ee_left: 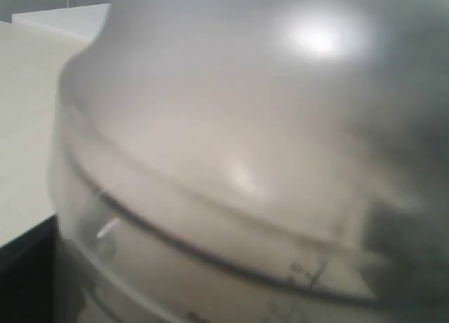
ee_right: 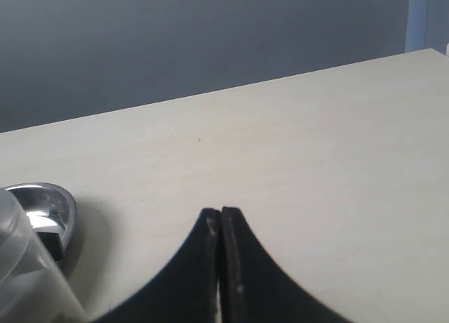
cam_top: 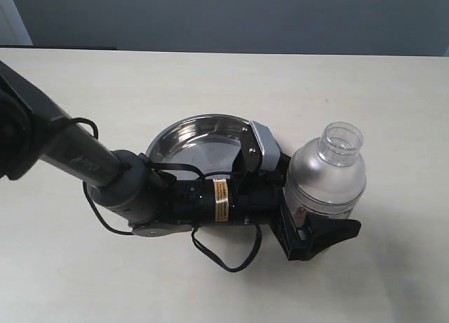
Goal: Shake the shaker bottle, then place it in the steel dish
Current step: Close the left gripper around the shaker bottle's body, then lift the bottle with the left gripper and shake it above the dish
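The left arm [cam_top: 77, 158] comes in over the table's [cam_top: 84, 267] left edge and reaches across the middle. Its wrist lies over the near rim of the dish [cam_top: 189, 137]. A black cable [cam_top: 224, 256] loops on the table below the wrist. The dish sits around the middle of the table, and only its far half shows past the arm.

Just right of the dish, the left gripper [cam_top: 324, 218] is open around the lower body of the bottle [cam_top: 326, 172]. 1 black finger [cam_top: 337, 232] shows on the bottle's near side; the other is hidden behind it. The bottle stands upright, clear neck on top, outside the dish and just beside its right rim, on the side toward the table's right edge. Whether its base touches the table cannot be told. In the left wrist view the bottle [ee_left: 231, 161] fills the frame, blurred, with its seam slanting.

The right gripper [ee_right: 221, 218] has its 2 fingers pressed together on nothing, over bare table [ee_right: 316, 161]. Its view also catches part of the dish [ee_right: 45, 200] and the bottle [ee_right: 24, 267].
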Tool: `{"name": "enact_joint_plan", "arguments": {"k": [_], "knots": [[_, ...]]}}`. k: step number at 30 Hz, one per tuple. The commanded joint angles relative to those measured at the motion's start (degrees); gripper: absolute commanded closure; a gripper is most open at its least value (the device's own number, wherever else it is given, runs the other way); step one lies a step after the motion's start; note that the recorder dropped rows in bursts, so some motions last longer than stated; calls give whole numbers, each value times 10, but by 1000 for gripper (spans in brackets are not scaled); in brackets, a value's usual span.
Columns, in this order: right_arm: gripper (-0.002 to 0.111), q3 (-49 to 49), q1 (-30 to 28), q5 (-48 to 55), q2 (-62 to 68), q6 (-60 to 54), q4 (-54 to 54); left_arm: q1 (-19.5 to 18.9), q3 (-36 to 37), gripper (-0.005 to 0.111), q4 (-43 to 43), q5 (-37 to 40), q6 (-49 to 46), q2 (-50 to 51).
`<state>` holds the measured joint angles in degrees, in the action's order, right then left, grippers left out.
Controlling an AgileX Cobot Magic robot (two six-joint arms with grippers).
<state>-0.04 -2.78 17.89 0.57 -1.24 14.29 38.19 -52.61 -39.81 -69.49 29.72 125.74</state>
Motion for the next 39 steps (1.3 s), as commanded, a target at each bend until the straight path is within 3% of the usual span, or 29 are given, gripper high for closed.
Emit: {"name": "enact_joint_plan", "arguments": {"k": [1,11,14,23,31,39], "knots": [[109,0,2,-5,-3,-2,0,7,-2,1,15,-5,5,4],[109,0,2,-5,-3,-2,0,11,-2,6,37,-5,14,4],[109,0,2,-5,-3,-2,0,17,-3,18,46,-5,14,4],[109,0,2,-5,-3,-2,0,33,-7,72,72,-5,27,4],[109,0,2,-5,-3,-2,0,49,-7,107,76,-5,21,3],[109,0,2,-5,-3,-2,0,53,-7,106,87,72,16,-50]]}}
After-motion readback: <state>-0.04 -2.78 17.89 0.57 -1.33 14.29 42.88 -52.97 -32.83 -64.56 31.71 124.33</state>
